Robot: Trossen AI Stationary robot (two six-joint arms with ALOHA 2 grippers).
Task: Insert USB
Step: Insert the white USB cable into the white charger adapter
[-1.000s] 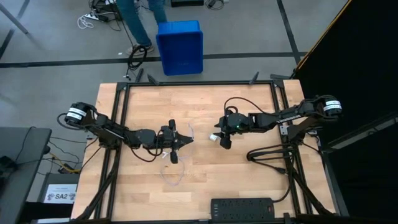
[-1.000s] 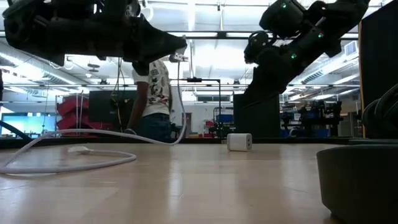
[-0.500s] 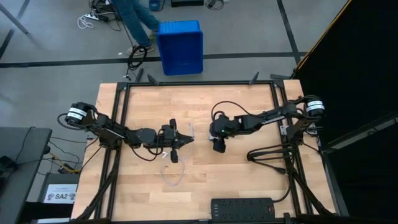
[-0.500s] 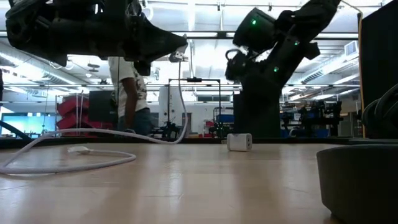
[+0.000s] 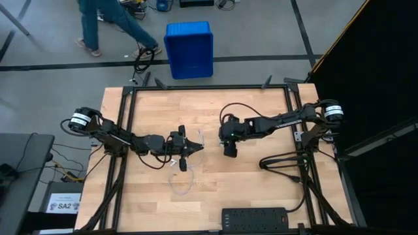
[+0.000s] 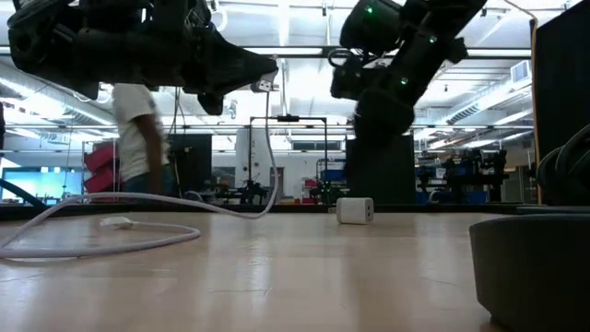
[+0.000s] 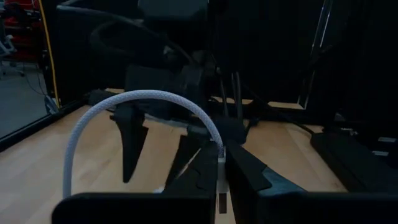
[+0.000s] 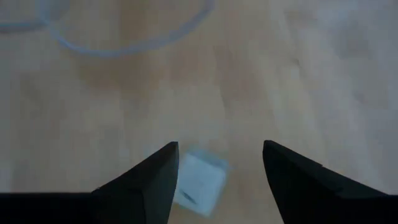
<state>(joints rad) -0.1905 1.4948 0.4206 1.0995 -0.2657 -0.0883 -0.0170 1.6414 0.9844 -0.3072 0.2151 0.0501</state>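
**Right hand lines up over the adapter while the left holds the plug ready**

The right hand [image 8: 217, 171] hangs over the small white adapter cube [image 8: 198, 178], its two fingers spread apart and empty, the cube showing in the gap between them. To do this step well, the hand should probably drop straight down, centre the cube between both fingers and close squarely on its flat sides, so the port ends up facing the left arm.

The left hand [image 5: 196, 146] is clamped on the plug end of the USB [image 7: 134, 106], which arcs up from its fingertips. The rest of the thin whitish cable lies in loose loops on the counter [image 5: 248, 189].

The right arm reaches in from the counter's right edge, wrist bent downward. The left arm stretches level from the left edge.
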